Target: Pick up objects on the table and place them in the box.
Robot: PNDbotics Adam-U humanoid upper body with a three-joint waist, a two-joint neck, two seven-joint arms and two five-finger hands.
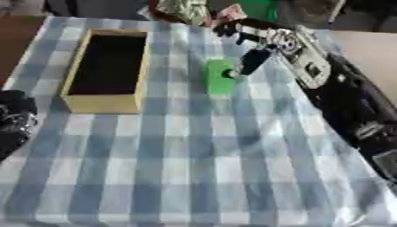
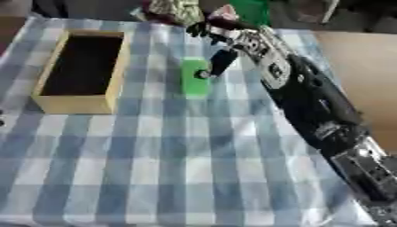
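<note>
**On checked cloth: right hand at green block**

On the blue-checked tablecloth [image 1: 194, 168], a flat green block [image 1: 219, 78] is seen right of the open wooden box [image 1: 102, 103], apart from it. It is touched by a downward finger of the right hand [image 1: 267, 44]; a pinch cannot be told. The left hand [image 1: 14, 119] is partly seen at the left edge.

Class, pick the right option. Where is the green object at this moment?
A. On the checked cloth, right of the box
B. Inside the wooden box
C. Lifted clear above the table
A: the green object lies flat on the checked cloth, right of the wooden box, with the right hand reaching it.
</note>
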